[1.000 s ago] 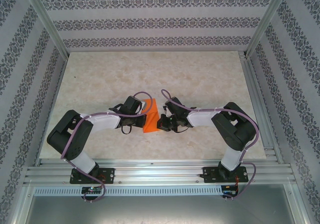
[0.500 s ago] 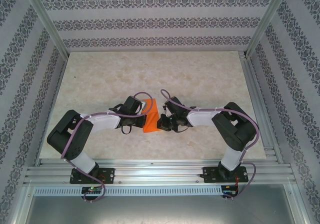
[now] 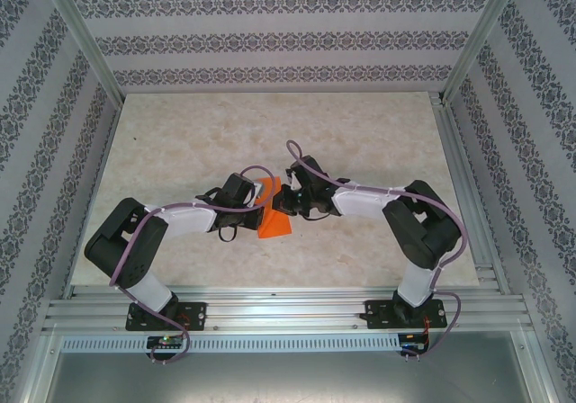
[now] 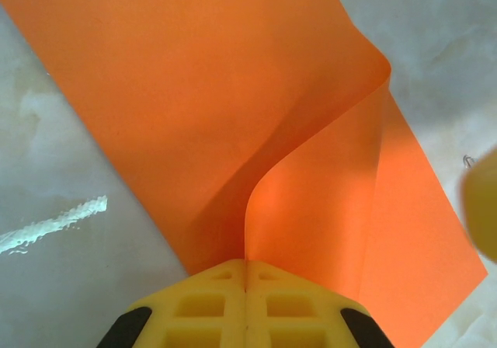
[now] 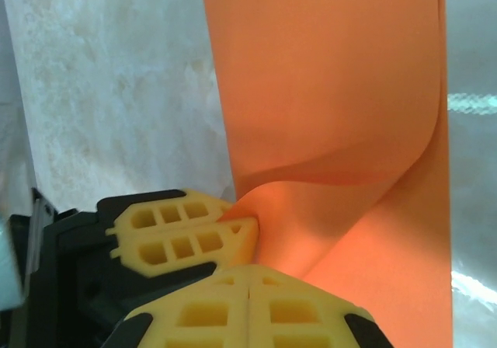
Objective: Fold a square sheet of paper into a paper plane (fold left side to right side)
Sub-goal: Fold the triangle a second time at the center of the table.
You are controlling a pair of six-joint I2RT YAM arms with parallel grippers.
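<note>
The square sheet of paper (image 3: pixel 274 223) is bright orange and lies mid-table between both arms. In the left wrist view the sheet (image 4: pixel 194 92) has one edge lifted and curling over, and my left gripper (image 4: pixel 246 264) is shut on that lifted edge. In the right wrist view my left gripper (image 5: pixel 241 227) pinches a corner of the raised flap (image 5: pixel 326 76). My right gripper (image 5: pixel 248 270) is shut with no paper seen in its seam, its tips right beside the flap and the left fingers. From above, the left gripper (image 3: pixel 261 202) and right gripper (image 3: pixel 282 203) almost meet over the sheet.
The marble-patterned table (image 3: pixel 225 133) is walled by patterned panels at the back and sides. Aluminium rails (image 3: pixel 288 313) run along the near edge where the arm bases are bolted. A blurred yellow fingertip (image 4: pixel 483 212) of the right gripper shows at the left wrist view's right edge.
My right gripper has swung away from the near edge and leftward, up to the left gripper at the sheet's raised edge. The left arm has stayed put, still pinching the paper.
</note>
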